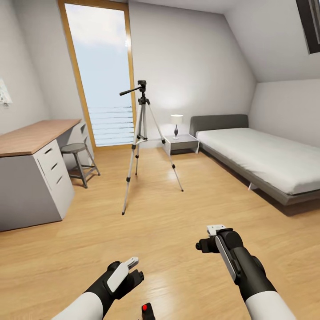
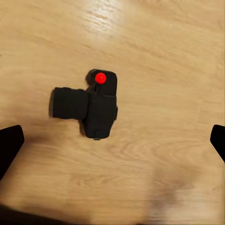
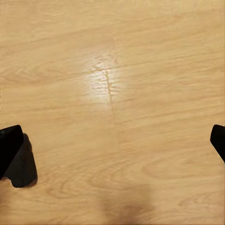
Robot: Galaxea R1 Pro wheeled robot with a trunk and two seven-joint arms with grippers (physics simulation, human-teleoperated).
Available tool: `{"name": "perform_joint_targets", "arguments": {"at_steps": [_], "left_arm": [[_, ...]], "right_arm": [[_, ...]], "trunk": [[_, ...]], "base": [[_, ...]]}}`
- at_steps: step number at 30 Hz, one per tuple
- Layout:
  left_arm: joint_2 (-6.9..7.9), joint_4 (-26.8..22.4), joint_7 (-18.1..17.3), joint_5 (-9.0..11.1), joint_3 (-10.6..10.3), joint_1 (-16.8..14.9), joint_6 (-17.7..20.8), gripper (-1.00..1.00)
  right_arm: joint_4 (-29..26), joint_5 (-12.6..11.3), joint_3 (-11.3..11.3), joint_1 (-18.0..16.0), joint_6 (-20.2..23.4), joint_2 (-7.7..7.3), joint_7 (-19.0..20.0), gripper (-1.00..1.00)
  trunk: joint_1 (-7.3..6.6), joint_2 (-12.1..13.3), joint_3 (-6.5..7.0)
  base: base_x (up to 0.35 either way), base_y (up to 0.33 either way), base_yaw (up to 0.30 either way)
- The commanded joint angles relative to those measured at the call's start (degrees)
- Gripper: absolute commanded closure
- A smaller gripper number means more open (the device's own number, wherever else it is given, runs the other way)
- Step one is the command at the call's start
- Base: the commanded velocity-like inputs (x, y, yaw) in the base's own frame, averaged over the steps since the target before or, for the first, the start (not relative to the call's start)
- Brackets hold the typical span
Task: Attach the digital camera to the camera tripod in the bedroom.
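The digital camera (image 2: pixel 93 105), small and black with a red button on top, lies on the wood floor below my left gripper (image 2: pixel 114 140), whose fingers stand wide apart with nothing between them. In the head view the camera (image 1: pixel 146 311) peeks in at the bottom edge, just beside the left gripper (image 1: pixel 134 270). The camera tripod (image 1: pixel 141 141) stands upright in the middle of the bedroom, well ahead of both arms, its black head and pan handle bare. My right gripper (image 1: pixel 207 237) hovers open over bare floor (image 3: pixel 112 93).
A wooden-topped desk with white drawers (image 1: pixel 35 178) and a grey metal stool (image 1: pixel 79 162) stand at the left. The bed (image 1: pixel 262 155) and a nightstand with a lamp (image 1: pixel 180 141) lie at the right. A tall window (image 1: pixel 104 75) is behind the tripod.
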Motion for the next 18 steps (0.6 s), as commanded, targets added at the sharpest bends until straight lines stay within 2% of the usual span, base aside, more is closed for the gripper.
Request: {"name": "perform_joint_targets", "arguments": {"at_steps": [1, 6, 7, 8, 13, 15, 16, 18], "left_arm": [[0.04, -0.12, 0.54, 0.62, -0.36, -0.03, 0.11, -1.0], [0.01, -0.45, 0.6, 1.14, 0.33, -0.06, 0.18, -1.0], [-0.03, -1.06, 0.69, 2.5, 0.81, -0.07, 0.25, -1.0], [-0.07, -1.26, 0.8, 2.95, 0.85, -0.08, 0.27, -1.0], [-0.35, -1.84, 1.21, 4.04, 0.54, -0.1, 0.34, -1.0], [-0.43, -1.95, 1.28, 4.19, 0.04, -0.11, 0.35, -1.0], [-0.51, -2.06, 1.36, 4.32, -2.03, -0.15, 0.36, -1.0], [-0.54, -2.07, 1.37, 4.34, -2.67, -0.16, 0.36, -1.0]], "right_arm": [[-0.08, 0.02, 0.03, -0.02, 0.23, -0.04, 0.14, -1.0], [-0.12, 0.01, 0.03, -0.02, 0.23, -0.04, 0.14, -1.0], [-0.13, -0.08, 0.02, -0.03, 0.23, -0.09, 0.16, -1.0], [-0.15, -0.11, 0.02, -0.03, 0.23, -0.1, 0.16, -1.0], [-1.6, -0.23, -0.12, -0.02, 0.23, -0.14, 0.18, -1.0], [-2.86, -0.13, -0.16, 0.01, 0.23, -0.17, 0.18, -1.0], [-4.64, 0.05, -0.2, 0.08, 0.23, -0.2, 0.17, -1.0], [-4.92, 0.06, -0.21, 0.15, 0.23, -0.21, 0.16, -1.0]], "trunk": [[-0.01, -0.03, -0.06], [0.21, -0.43, -0.24], [0.43, -0.83, -0.42], [0.65, -1.23, -0.6], [1.75, -3.23, -1.49], [2.19, -4.04, -1.85], [2.41, -4.44, -2.03], [2.85, -5.24, -2.39]], "base": [[0.0, -0.09, 0.178], [0.0, -0.048, 0.096], [0.0, -0.015, 0.03], [0.0, -0.012, 0.024], [0.0, -0.006, 0.013], [0.0, -0.003, 0.006], [0.0, -0.001, -0.036], [0.0, -0.001, -0.038]]}}
